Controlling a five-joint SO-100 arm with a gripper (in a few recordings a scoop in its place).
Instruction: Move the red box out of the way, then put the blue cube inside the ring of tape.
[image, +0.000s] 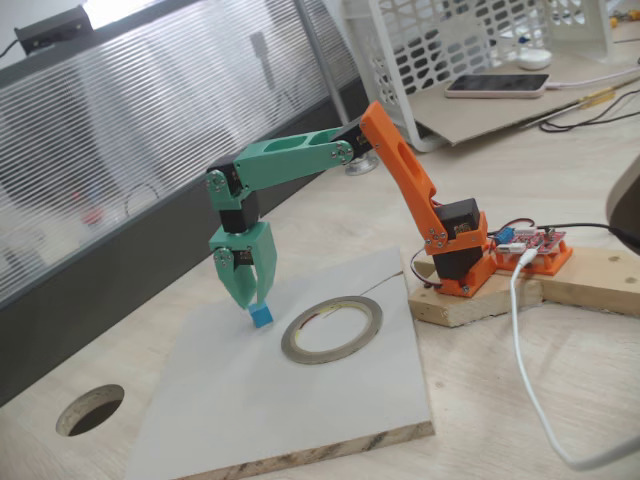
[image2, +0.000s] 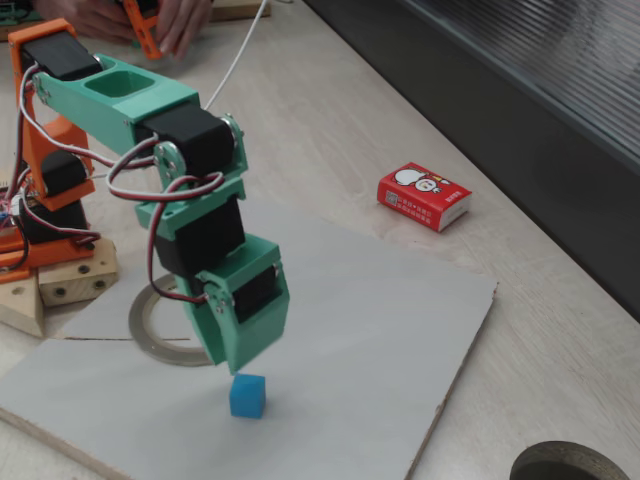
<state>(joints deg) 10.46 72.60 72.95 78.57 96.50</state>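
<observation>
I have the hand (image2: 238, 352) hanging nose-down right above the blue cube (image2: 247, 395), which sits on the grey board (image2: 400, 330) that lies on the table (image2: 330, 130). In a fixed view the fingertips stand just over the cube's top with a thin gap of board showing between them; in a fixed view from the other side the cube (image: 262, 316) looks tucked against the tips of the hand (image: 250, 300), so I cannot say for sure whether they touch it. The fingers are slightly open; a narrow gap shows between the tips, and I see nothing pinched and lifted.

The relation I steer by: the ring of tape (image: 332, 330) lies flat on the board, just beside the cube on the side toward the arm's orange base (image: 465, 255). So, as I judge it, the carry is a short pull back toward the base once the cube is gripped. The cube has no long axis to fuss over.

The red box (image2: 424, 195) lies off the board on the bare table, well apart from both, so I judge that step done.

Its face carries a white cartoon figure and lines of white text, too small for me to read. I can make out no other labels.
</observation>
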